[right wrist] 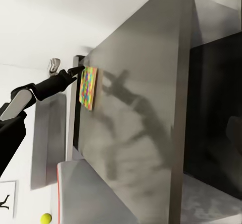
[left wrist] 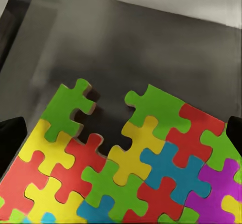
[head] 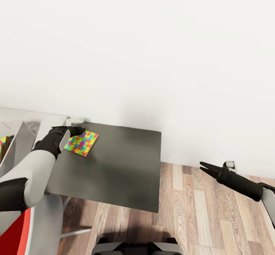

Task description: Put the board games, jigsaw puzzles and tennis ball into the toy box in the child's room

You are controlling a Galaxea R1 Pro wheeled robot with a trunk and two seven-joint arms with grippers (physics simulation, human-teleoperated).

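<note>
At about nine o'clock in the head view stands the toy box (head: 17,140), its grey wall showing at the edge with something colourful inside. Just right of it the left gripper (head: 76,130) reaches over the dark table (head: 122,163) to the jigsaw puzzle (head: 81,142), which lies flat near the table's far left corner. The puzzle sits at roughly five o'clock from the fingertips, its square nearly in line with the table edges, so no long axis matters. In the left wrist view the puzzle (left wrist: 126,168) spreads between the two dark fingers (left wrist: 11,138) at either edge; the jaws stand wide apart, straddling it and holding nothing. This arm is plainly the nearer one. Far off at four o'clock, the right gripper (head: 205,168) hangs over the wooden floor (head: 198,216), its jaws slightly parted and empty. The right wrist view also catches a tennis ball (right wrist: 46,217), low down.
</note>
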